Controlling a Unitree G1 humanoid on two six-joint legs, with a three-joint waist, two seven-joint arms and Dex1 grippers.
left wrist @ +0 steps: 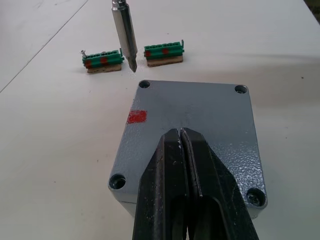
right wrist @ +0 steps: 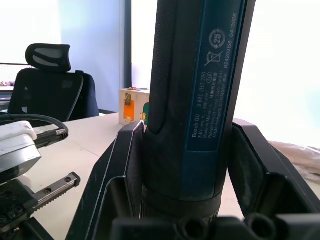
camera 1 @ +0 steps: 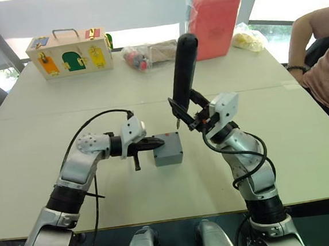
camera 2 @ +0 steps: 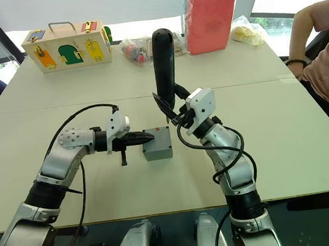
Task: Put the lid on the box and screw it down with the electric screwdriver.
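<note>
The grey lid [left wrist: 200, 112] lies on top of the grey box [camera 1: 168, 155] in the middle of the table, with open screw holes at its corners and a small red mark [left wrist: 136, 116] on it. My left gripper [camera 1: 159, 141] is shut, and its fingertips [left wrist: 181, 137] rest on the lid's top. My right gripper [camera 1: 189, 110] is shut on the electric screwdriver [camera 1: 183, 69], held nearly upright just behind the box. Its metal bit [left wrist: 125, 35] points down at the table, just beyond the lid's far corner hole [left wrist: 144, 84].
Two green terminal blocks [left wrist: 102, 59] [left wrist: 164, 52] lie just to the right of the box. At the table's far edge stand a wooden latch box [camera 1: 69, 51], a plastic bag [camera 1: 141, 56], a red pack [camera 1: 216, 23] and a yellow bag [camera 1: 248, 38]. A person [camera 1: 326, 57] sits at the right.
</note>
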